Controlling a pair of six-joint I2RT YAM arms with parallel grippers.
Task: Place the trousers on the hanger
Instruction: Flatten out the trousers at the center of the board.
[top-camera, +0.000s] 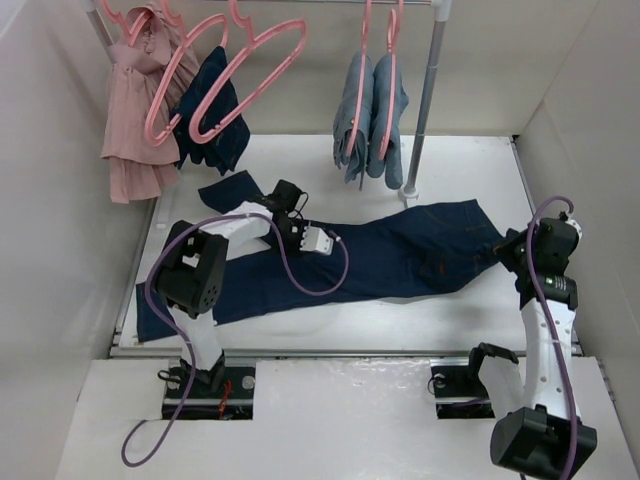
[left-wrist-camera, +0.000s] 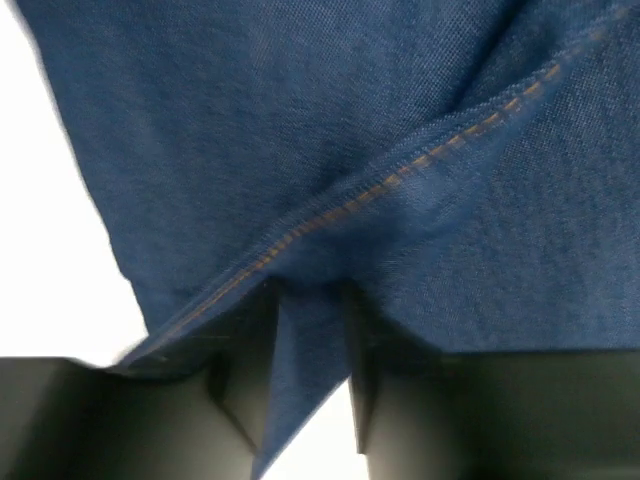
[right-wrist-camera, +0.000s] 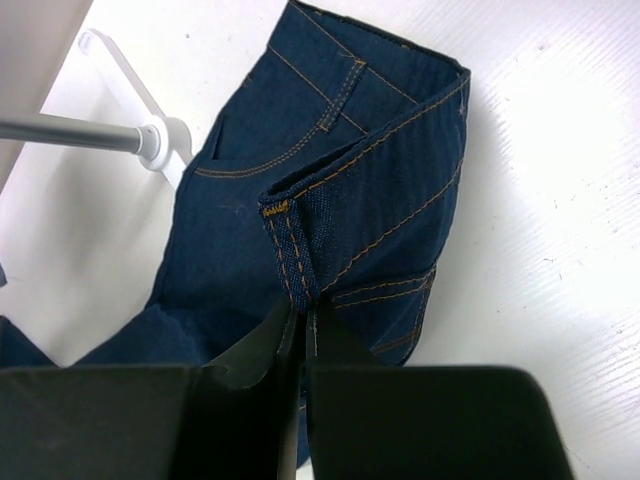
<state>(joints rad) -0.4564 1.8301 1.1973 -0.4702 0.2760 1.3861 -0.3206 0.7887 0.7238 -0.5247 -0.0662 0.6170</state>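
- the dark navy jeans (top-camera: 400, 255) lay flat across the white table (top-camera: 330, 322), waistband toward the right and legs running off to the left.
- the left gripper (left-wrist-camera: 305, 392) was closed on a raised fold of the jeans' leg fabric. denim filled the gap between its fingers (left-wrist-camera: 245, 385), and an orange-stitched seam ran just above them.
- the right gripper (right-wrist-camera: 301, 335) was pinched shut on the waistband edge, at a belt loop. that corner of the waistband was folded up off the table.
- an empty pink hanger (top-camera: 262, 62) hung tilted on the rail at the back left, well apart from the jeans.
- a pink garment (top-camera: 130, 120) and a small navy garment (top-camera: 215, 105) hung beside that hanger. light-blue jeans (top-camera: 370, 110) hung further right on another pink hanger.
- the rack's grey pole (top-camera: 428, 95) stood on the table just behind the jeans' waistband end.
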